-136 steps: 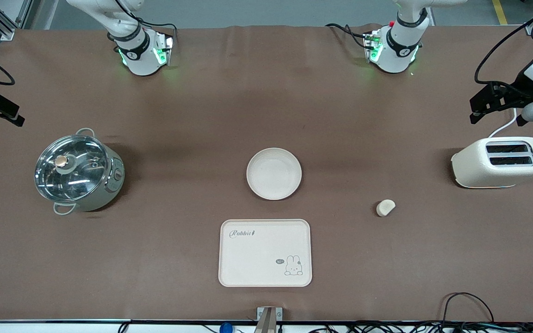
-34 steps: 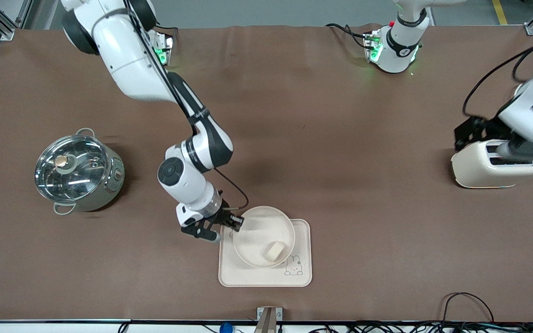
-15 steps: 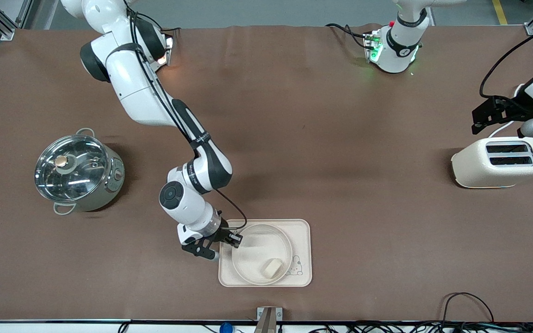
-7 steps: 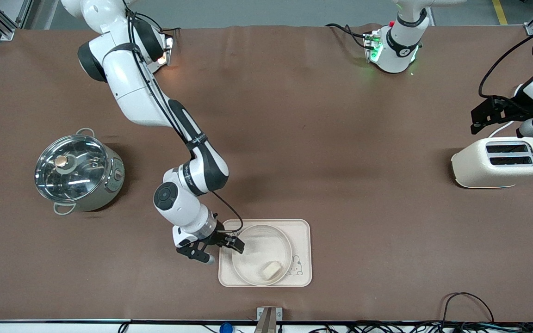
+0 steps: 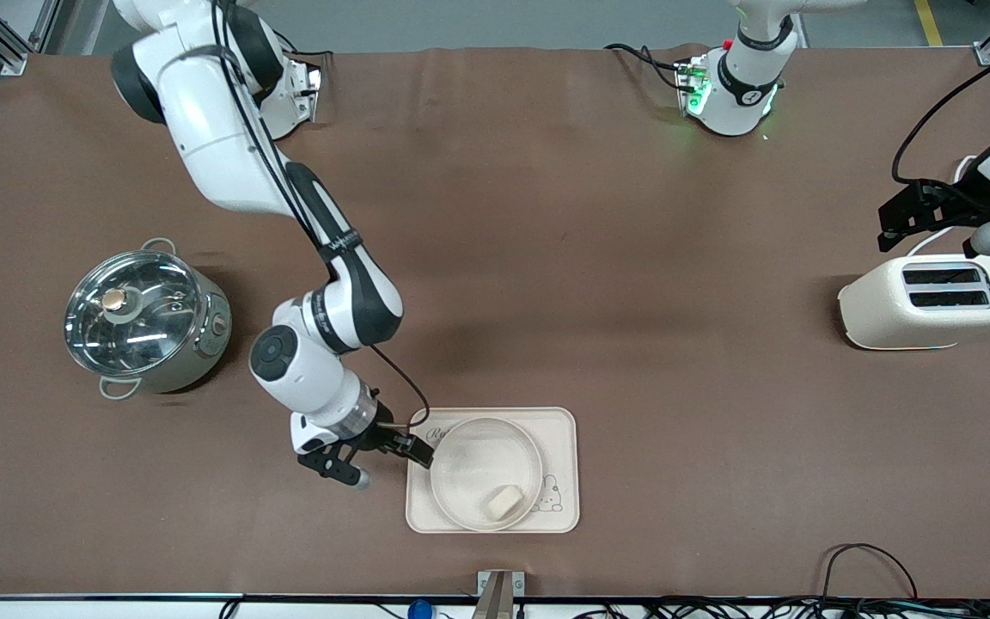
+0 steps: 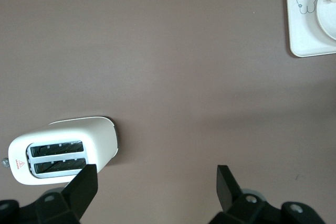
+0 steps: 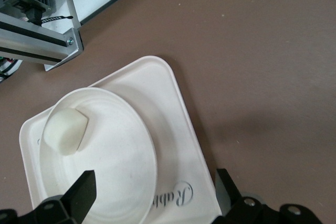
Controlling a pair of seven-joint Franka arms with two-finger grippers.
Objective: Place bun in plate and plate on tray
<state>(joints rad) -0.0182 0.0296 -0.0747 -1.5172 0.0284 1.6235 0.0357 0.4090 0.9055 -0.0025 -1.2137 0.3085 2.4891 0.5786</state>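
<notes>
Bun [image 5: 501, 501] lies in plate [image 5: 469, 451]; plate sits on tray [image 5: 559, 516], near the front camera. Right gripper [image 5: 416, 453] hovers at the tray's edge toward the right arm's end, fingers spread, holding nothing. Left gripper [image 6: 155, 187] waits above the toaster [image 5: 925, 301], fingers apart. Judged: placement done; next, right arm retreats clear.

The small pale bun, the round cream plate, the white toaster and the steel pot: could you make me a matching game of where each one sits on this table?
Things:
1. small pale beige bun
2. round cream-white plate
3. white two-slot toaster
4. shiny steel pot with a glass lid

Places:
A. toward the right arm's end of the table
B. on the cream rectangular tray
C. in the plate
D. toward the left arm's end of the table

Pairs: 1-C, 2-B, 3-D, 4-A
</notes>
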